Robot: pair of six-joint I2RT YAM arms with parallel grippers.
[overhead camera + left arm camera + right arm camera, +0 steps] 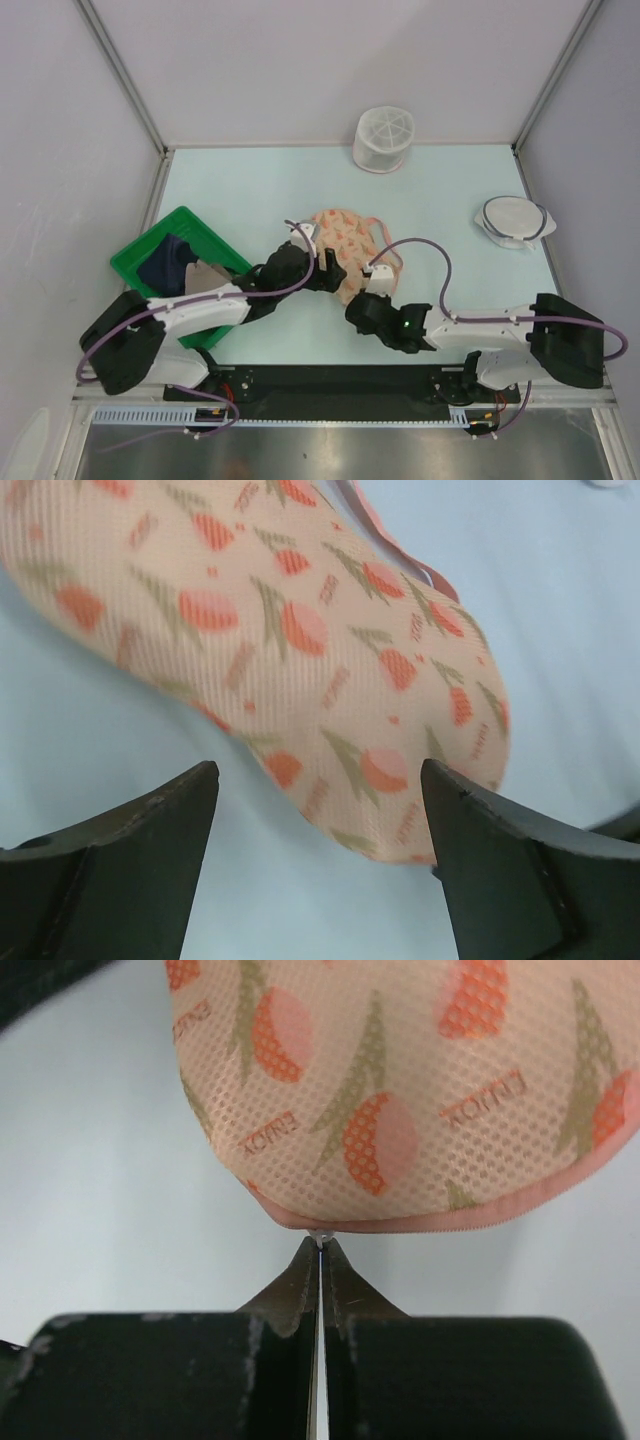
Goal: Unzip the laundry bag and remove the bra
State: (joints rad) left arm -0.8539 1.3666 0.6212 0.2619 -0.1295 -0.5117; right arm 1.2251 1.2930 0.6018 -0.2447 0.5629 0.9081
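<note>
The laundry bag [345, 245] lies mid-table, a peach pouch with orange-red print and pink zip edging [450, 1222]. My left gripper [322, 272] is open at the bag's near-left side. In the left wrist view its fingers [150, 830] straddle the bag's rounded end [300, 640] without touching it, and the gripper [320, 810] is empty. My right gripper [356, 298] is at the bag's near edge. In the right wrist view it [319, 1247] is shut on the small zip pull [319, 1234] below the edging. The bra is hidden.
A white mesh cylinder [383, 138] stands at the back. A flat white mesh disc [512, 220] lies at the right. A green tray [146, 235] at the left holds a dark navy cloth [168, 262] and a tan cloth [205, 280].
</note>
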